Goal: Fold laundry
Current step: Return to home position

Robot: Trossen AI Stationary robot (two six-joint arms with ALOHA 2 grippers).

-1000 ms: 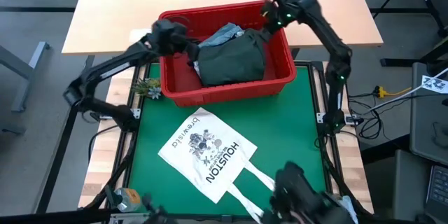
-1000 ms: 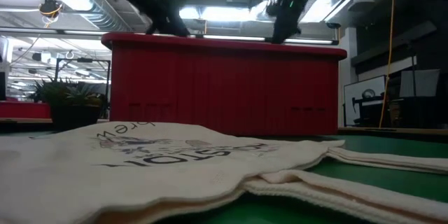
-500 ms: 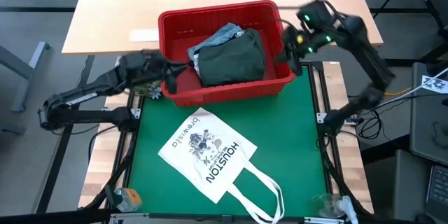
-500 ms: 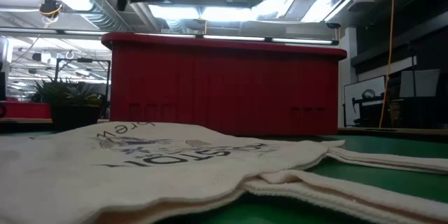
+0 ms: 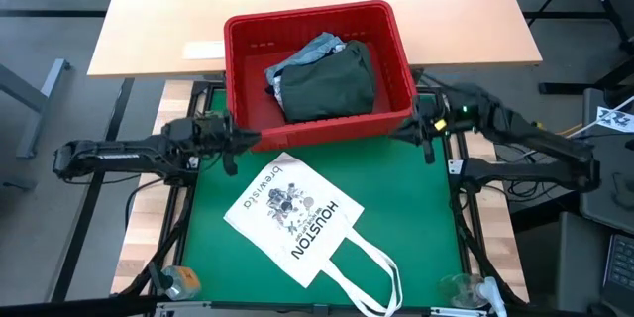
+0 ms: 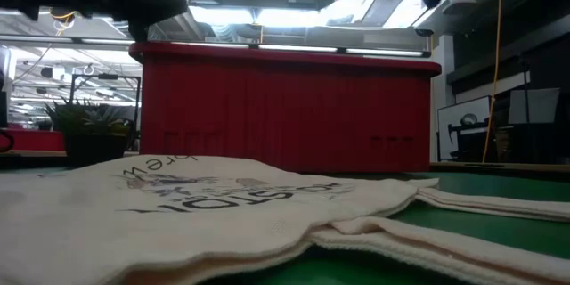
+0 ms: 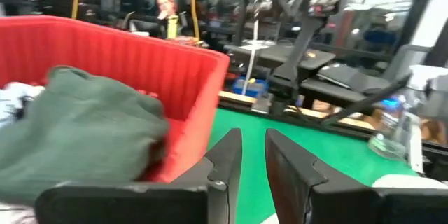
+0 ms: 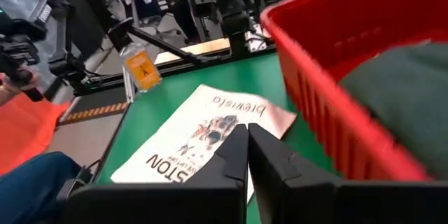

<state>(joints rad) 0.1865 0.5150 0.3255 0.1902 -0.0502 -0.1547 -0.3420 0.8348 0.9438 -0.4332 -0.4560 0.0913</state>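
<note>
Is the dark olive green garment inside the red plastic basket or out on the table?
Inside: the dark olive green garment lies between the walls of the red plastic basket.

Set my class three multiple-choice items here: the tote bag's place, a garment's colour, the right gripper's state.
1. The tote bag lies: A on the wooden tabletop; B on the green mat; C on the floor.
2. The top garment in the red basket is: A dark green; B white; C yellow.
3. The right gripper is: A wide open; B shut on a garment; C shut, empty.
Answers: B, it lies flat on the mat; A, plain from above; C, closed with nothing between.
</note>
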